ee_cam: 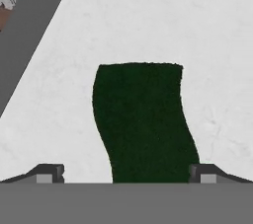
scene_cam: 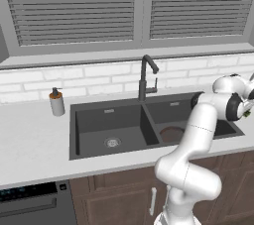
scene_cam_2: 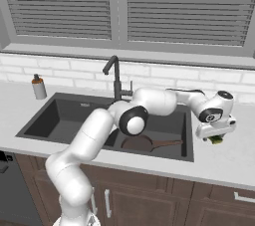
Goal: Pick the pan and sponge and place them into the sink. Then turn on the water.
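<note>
Hand view: our claw (ee_cam: 126,173) hangs open, the sponge (ee_cam: 143,122) on the worktop (ee_cam: 197,30) between its tips; we should descend straight before closing.

The arm (scene_cam_2: 94,135) is glossy white, built of rounded tubular links with thin dark seam lines. Its joints carry white round end caps ringed in black. The gripper (ee_cam: 126,172) has small dark grey fingertips.
</note>
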Tool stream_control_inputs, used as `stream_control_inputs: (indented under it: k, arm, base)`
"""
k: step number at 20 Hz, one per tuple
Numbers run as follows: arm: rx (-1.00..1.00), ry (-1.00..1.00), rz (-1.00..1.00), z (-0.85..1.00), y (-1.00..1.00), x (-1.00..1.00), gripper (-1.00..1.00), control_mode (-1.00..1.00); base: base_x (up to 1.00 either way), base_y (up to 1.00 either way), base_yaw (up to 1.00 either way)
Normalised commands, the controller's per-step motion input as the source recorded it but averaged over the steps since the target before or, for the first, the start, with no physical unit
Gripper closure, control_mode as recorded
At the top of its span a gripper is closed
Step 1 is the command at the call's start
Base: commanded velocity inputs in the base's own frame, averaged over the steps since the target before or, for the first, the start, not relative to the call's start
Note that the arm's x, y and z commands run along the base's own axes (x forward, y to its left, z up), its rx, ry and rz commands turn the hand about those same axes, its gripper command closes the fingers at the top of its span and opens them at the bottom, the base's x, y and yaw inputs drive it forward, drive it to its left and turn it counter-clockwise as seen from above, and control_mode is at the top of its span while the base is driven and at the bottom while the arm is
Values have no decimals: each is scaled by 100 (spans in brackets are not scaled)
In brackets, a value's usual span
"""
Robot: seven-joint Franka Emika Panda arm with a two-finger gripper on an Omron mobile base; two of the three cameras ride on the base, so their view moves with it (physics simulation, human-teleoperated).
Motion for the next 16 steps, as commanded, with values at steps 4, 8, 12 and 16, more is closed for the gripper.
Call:
stream_control_inputs:
  k: [4,8,12,16]
  arm:
    - [3,0,0,-6,-24,31,-100,-100]
    - [1,0,0,-17,-27,33,-100,-100]
    - [0,0,0,-36,-11,14,-100,-100]
    - [2,0,0,-32,-1,0,100,-100]
  base:
    - [0,0,0]
    - [0,0,0]
    - [0,0,0]
    - [0,0,0]
